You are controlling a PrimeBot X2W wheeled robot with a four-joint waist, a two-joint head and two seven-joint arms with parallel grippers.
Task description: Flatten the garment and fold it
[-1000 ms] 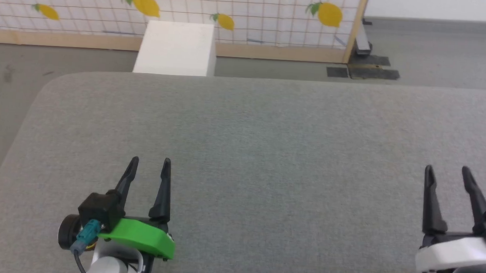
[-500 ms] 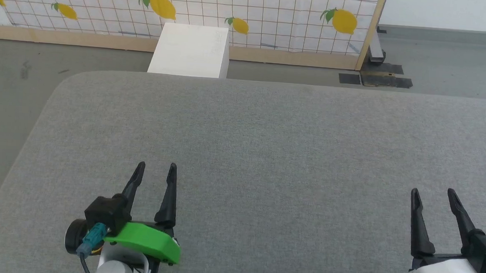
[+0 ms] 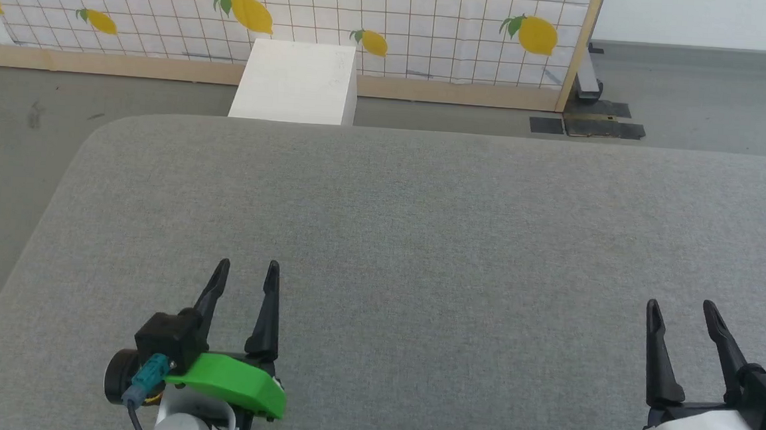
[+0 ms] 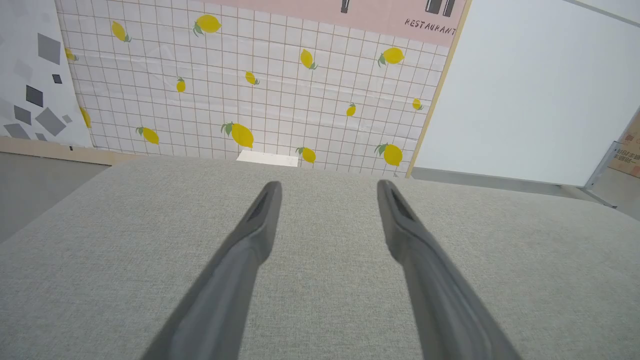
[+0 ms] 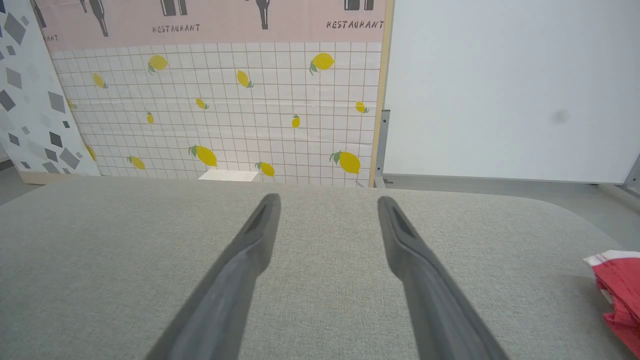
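Right gripper [image 5: 328,199] spread, garment [image 5: 619,290] apart, rightward

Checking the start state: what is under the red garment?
The red garment lies on the grey fabric-covered surface. Most of it is cut off by the picture's edge, so anything beneath it is hidden.
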